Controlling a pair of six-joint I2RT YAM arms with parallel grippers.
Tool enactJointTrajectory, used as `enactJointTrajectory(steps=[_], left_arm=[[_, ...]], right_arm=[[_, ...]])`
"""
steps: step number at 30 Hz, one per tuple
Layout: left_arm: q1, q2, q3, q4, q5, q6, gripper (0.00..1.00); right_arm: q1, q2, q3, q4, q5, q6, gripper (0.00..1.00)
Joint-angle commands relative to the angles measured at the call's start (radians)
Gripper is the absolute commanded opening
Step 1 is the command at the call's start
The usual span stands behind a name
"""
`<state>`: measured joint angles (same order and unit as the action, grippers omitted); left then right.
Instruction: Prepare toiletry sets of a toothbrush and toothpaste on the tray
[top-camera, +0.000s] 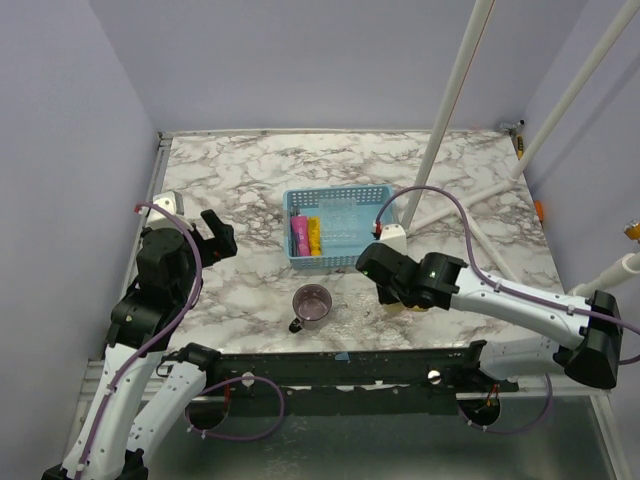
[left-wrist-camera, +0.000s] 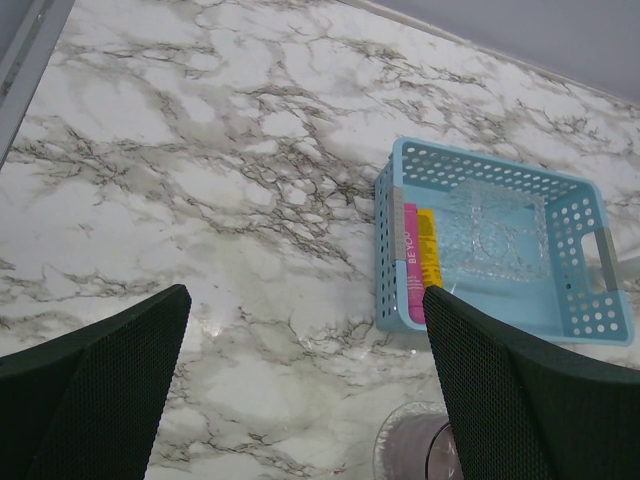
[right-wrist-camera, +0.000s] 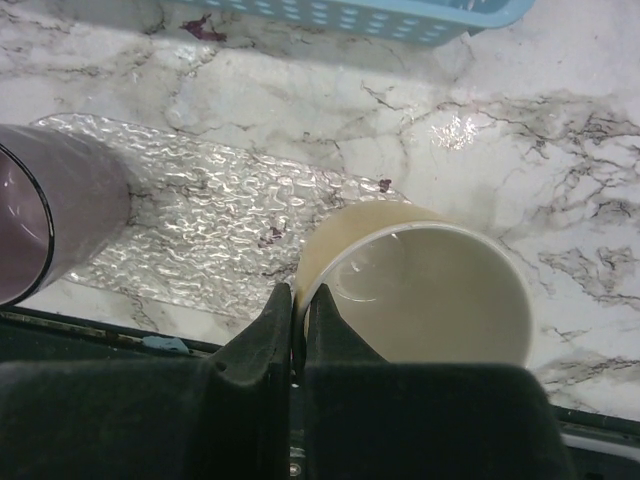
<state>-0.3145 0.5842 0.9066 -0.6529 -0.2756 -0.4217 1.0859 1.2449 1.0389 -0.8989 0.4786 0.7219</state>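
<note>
Right end effector (right-wrist-camera: 298, 305) seemingly pinching cream mug (right-wrist-camera: 430, 300), left end effector (left-wrist-camera: 305, 300) wide, pink tube (left-wrist-camera: 411, 265) beside yellow tube (left-wrist-camera: 430, 250)

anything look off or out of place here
Nothing spilled or broken. The pink tube and yellow tube lie side by side in the blue basket, not on the clear tray, where the purple mug stands upright. The right gripper pinches the rim of the cream mug.

Open marble table (top-camera: 220, 180) left of blue basket (top-camera: 337, 192), purple mug (top-camera: 313, 305) and cream mug (right-wrist-camera: 450, 310) flanking clear tray (right-wrist-camera: 220, 215), white poles (top-camera: 452, 105) far right.
</note>
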Motion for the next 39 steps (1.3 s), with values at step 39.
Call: enactJointTrajectory(steps=[39], left_arm=[[-0.003,0.009,-0.005,0.007,0.03,0.009,0.98]], right_arm=[[0.008,-0.018,-0.169,0.094,-0.054,0.071,0.07]])
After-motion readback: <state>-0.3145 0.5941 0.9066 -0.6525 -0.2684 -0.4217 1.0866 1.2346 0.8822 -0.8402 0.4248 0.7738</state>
